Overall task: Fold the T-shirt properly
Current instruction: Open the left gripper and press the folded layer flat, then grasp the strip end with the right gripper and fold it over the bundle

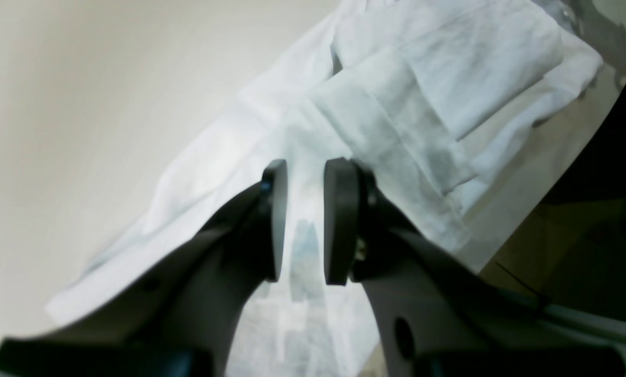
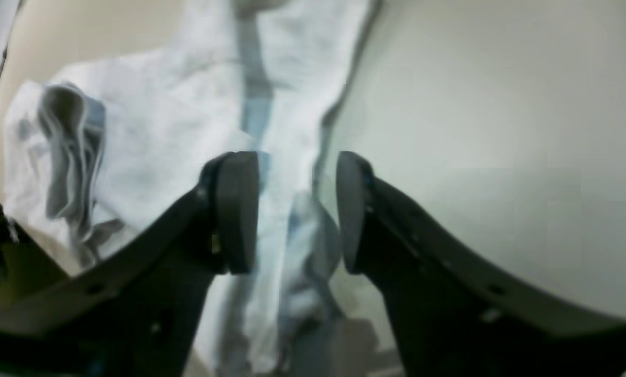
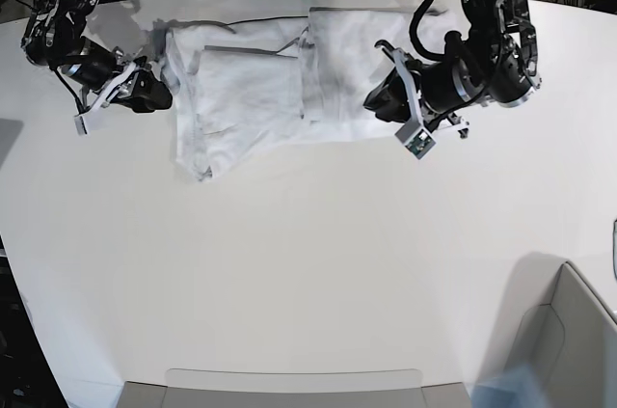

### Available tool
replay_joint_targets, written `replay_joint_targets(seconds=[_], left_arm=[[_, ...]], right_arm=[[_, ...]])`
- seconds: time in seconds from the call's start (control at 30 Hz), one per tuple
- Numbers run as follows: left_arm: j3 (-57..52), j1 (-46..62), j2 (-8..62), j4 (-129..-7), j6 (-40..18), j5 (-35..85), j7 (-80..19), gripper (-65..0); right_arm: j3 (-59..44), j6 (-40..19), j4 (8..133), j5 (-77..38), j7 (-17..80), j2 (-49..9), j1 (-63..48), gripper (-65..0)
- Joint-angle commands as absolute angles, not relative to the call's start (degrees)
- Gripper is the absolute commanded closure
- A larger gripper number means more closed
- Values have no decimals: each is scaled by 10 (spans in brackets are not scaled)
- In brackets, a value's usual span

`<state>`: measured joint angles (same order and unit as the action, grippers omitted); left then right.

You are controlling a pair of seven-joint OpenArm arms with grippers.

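White table (image 3: 289,273): smooth, matte, pale surface with rounded corners, filling most of the base view; bare across its near half, faintly shadowed at the lower right.
T-shirt (image 3: 251,90): white cotton, soft and creased, lying flat on the far part of the table between the two arms. It is partly folded: a squarish folded panel sits on the left-centre, a second folded layer lies toward the right, and a wrinkled corner trails toward the near left. Layered edges show as straight ridges; the cloth looks thin enough to grey where it doubles.
Left arm: black and metal links with looped cables, reaching in from the right of the base view, its wrist well above the shirt's right end.
Right arm: same dark build, coming from the left of the base view, raised at the shirt's left edge.
Left gripper (image 1: 305,220): two dark, flat oval pads, set a narrow gap apart; a strip of white cloth shows between them, well below. The pads do not press it.
Right gripper (image 2: 296,212): same dark oval pads, standing clearly apart, with a rumpled ridge of the T-shirt (image 2: 150,136) seen through the empty gap, well below the pads and touching neither pad that I can see.
Shirt folds in the right wrist view: bunched, wavy hem layers at the left, shaded grey-blue.
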<state>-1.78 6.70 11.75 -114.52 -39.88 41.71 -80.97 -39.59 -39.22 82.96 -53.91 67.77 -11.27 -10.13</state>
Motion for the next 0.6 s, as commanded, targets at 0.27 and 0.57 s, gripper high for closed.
replay_joint_targets(seconds=[0.27,0.57], left_arm=[[-18,63,124,-1154,-399,427,-800,-125],[-19,74,124,-1154,-399,425,-800,-125]], right_arm=[[-328,-400,799,-560,664,-115,-82,-312],[-270,-400,797,-509,663,-74,-54,-312]])
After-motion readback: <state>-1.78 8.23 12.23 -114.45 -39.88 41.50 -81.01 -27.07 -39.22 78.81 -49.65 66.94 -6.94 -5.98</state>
